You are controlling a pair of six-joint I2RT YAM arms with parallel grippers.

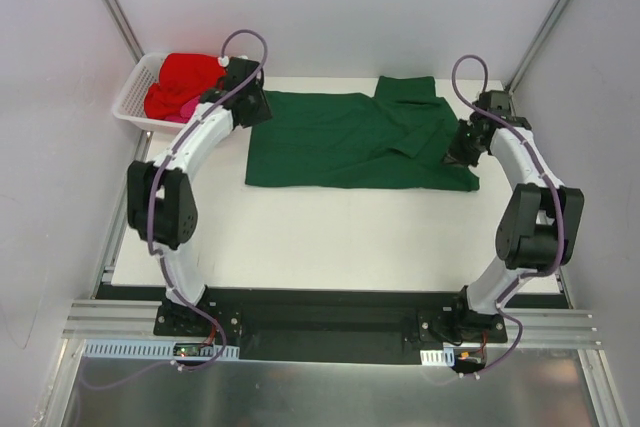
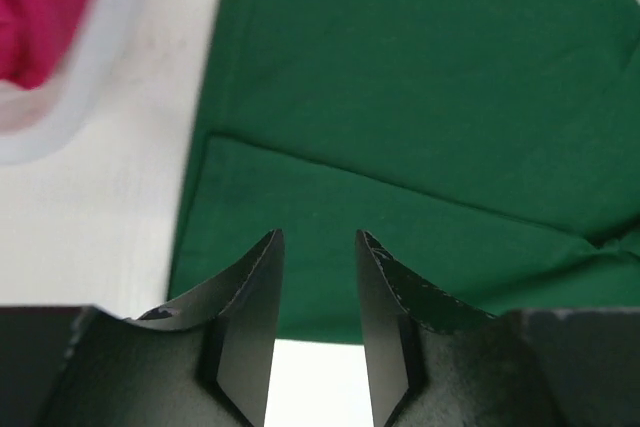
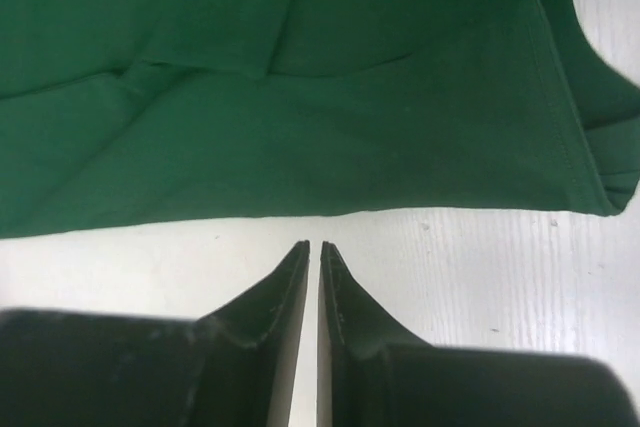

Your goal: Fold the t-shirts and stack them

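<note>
lying flat across the far half of the white surface point(image 1: 330, 237), the dark green t-shirt point(image 1: 340, 142) is spread crosswise, with part of it folded over itself toward the right end. the left tool point(image 2: 318, 239) hovers at the shirt's left edge, released, its two fingers apart with nothing between them; a folded layer of green cloth shows just beyond the tips. the right tool point(image 3: 312, 247) is over the shirt's right end near its hem, clenched, with only a thin slit between its fingers and no cloth in it. the red t-shirt point(image 1: 185, 75) is heaped in the white lattice basket point(image 1: 128, 99) at the far left corner, and the pink t-shirt point(image 1: 188, 105) is tucked beside it in the same basket.
</note>
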